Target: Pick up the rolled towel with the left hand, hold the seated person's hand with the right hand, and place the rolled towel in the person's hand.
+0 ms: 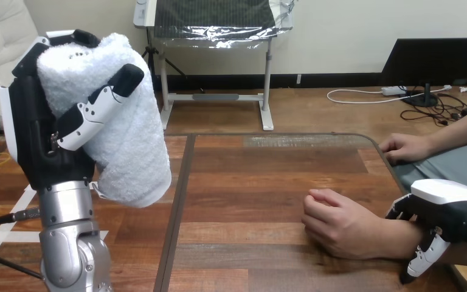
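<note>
Your left hand (pixel 36 137) grips the rolled towel (pixel 131 152), raised left; your right hand (pixel 444 204) curls round the person's wrist (pixel 395 238).

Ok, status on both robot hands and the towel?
Left robot hand shut on rolled towel, raised above table. Right robot hand curled round person's wrist. Person's hand loosely closed on table; nothing in the way.

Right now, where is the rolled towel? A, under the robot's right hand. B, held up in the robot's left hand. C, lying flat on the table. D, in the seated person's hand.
B: the left hand has its fingers and thumb curled round the rolled towel, held up above the table and well apart from the person's hand.
</note>
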You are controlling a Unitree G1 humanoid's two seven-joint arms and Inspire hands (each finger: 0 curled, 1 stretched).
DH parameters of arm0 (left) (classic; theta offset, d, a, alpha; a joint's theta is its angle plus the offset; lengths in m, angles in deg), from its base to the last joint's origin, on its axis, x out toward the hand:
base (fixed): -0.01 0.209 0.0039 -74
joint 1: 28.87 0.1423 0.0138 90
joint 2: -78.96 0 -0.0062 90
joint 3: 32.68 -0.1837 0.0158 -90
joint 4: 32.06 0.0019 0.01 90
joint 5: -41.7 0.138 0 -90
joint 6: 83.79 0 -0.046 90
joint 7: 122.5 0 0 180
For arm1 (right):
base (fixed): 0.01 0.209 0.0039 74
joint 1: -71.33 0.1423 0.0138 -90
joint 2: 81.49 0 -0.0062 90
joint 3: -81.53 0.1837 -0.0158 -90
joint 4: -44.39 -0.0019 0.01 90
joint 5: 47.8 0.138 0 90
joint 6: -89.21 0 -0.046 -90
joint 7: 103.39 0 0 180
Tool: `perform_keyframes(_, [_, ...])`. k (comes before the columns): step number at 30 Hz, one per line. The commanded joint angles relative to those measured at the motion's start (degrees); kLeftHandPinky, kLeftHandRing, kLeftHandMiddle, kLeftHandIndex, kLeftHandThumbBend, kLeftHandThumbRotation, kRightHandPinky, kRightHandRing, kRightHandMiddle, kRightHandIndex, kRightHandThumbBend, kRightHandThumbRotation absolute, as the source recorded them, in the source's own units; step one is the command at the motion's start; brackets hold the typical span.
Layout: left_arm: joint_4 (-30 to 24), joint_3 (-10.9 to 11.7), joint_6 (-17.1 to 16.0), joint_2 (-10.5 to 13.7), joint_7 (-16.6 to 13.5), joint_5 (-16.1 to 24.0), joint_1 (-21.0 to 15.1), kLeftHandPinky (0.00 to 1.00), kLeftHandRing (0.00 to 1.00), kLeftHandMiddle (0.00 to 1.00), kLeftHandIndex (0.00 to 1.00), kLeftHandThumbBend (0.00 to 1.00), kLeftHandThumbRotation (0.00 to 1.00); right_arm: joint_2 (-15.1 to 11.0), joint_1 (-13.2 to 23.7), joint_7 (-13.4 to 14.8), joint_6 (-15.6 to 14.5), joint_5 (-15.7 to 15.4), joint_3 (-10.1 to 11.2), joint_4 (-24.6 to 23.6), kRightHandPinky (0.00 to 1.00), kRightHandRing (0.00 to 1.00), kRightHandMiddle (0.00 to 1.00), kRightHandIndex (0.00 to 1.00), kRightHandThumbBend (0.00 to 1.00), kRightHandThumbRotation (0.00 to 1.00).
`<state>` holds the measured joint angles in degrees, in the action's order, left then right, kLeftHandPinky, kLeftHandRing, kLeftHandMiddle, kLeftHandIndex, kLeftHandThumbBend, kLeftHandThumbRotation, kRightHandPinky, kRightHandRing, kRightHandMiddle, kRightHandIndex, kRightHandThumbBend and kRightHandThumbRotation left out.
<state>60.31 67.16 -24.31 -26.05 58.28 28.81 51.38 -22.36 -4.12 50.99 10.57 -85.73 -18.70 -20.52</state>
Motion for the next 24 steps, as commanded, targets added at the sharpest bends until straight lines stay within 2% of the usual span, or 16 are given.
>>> perform_keyframes(1, [-2.68,-0.38,0.12,0.17,0.51,-0.37,-4.69,0.24,0.32,0.39,0.4,0.66,0.0,-0.59,1.84,-1.74,-2.11,-0.8,-1.89,0.83,0.51,0.67,0.73,0.74,0.95,0.16])
perform_keyframes(4, [-2.79,-0.34,0.23,0.17,0.6,-0.64,-4.7,0.24,0.32,0.39,0.4,0.66,0.0,-0.42,1.78,-2.57,-2.92,-1.05,-2.49,0.33,0.52,0.67,0.73,0.73,0.94,0.16])
perform_keyframes(7, [-2.85,0.1,0.41,0.22,0.03,-0.21,-4.72,0.24,0.32,0.39,0.4,0.66,0.0,0.36,0.56,-2.45,-2.71,-1.26,-3.67,-0.98,0.46,0.59,0.67,0.69,0.9,0.18])
perform_keyframes(24, [-3.16,0.0,0.66,-0.01,-0.45,0.2,-4.43,0.25,0.32,0.39,0.4,0.66,0.0,1.51,-0.69,-0.34,-2.87,-0.95,-5.09,-2.04,0.32,0.41,0.5,0.56,0.83,0.19])
